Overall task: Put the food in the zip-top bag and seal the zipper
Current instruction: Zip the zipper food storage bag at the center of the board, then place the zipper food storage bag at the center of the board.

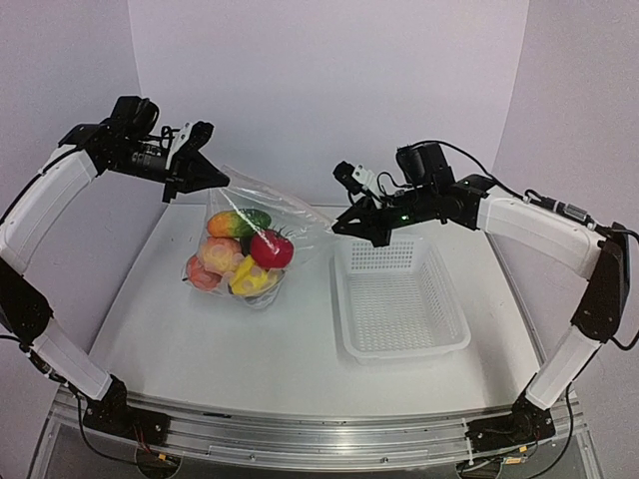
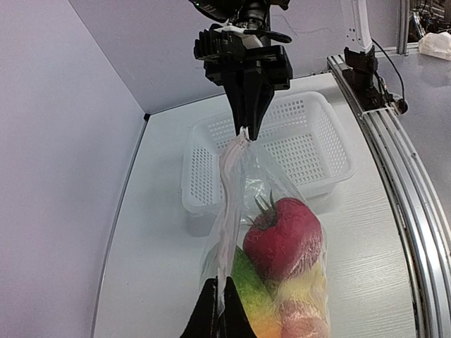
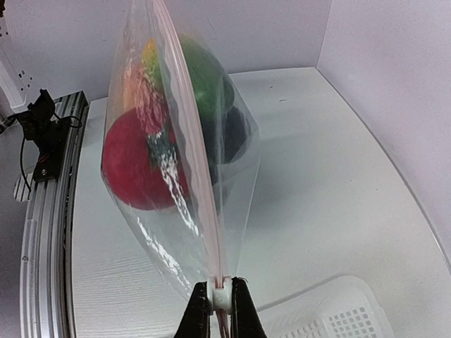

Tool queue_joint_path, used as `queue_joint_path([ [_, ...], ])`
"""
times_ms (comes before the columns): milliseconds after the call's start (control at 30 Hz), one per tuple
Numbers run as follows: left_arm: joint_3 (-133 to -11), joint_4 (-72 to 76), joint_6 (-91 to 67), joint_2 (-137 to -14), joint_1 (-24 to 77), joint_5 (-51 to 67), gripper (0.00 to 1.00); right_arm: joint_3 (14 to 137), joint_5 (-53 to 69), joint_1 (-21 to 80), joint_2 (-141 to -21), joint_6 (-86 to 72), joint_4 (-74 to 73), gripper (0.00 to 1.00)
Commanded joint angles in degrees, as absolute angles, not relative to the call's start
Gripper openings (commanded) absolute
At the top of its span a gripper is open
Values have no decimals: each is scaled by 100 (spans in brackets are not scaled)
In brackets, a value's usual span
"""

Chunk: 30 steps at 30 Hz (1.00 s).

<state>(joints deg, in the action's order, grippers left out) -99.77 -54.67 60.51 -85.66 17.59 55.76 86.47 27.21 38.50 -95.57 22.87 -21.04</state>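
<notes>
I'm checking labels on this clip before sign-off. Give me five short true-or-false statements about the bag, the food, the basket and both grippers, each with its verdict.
1. The left gripper is shut on one end of the zip-top bag at its mouth edge. True.
2. The right gripper hangs open, clear of the bag. False: it is shut on the other end of the mouth edge.
3. The food sits inside the bag. True.
4. The basket holds the red fruit. False: nothing shows in the basket; the red fruit is in the bag.
5. The bag lies flat, held by nothing. False: its mouth edge is raised and stretched between the two grippers.
</notes>
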Motion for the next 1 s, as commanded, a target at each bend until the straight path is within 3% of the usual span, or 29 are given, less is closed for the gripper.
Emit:
queue_joint_path([
  [0,-10381,-5435,6222,-8093,1513,5606,0,8290,2575,3429,-9230,2258,-2910,0],
  [433,-10210,-5062,5660,-8117,1504,5363,0,8355,2627,3353,-9211,2065,-3022,0],
  [700,-9268,-3837,4125,-8252,1502,4248,0,9433,2214,3557,-9661,1177,-3004,0],
  [833,-9756,-3913,3570,-8643,1499,4263,0,10354,2203,3646,-10120,791,-3012,0],
  [967,-9403,-3487,3285,-8359,1496,4241,0,10493,1905,3827,-10192,967,-3015,0],
])
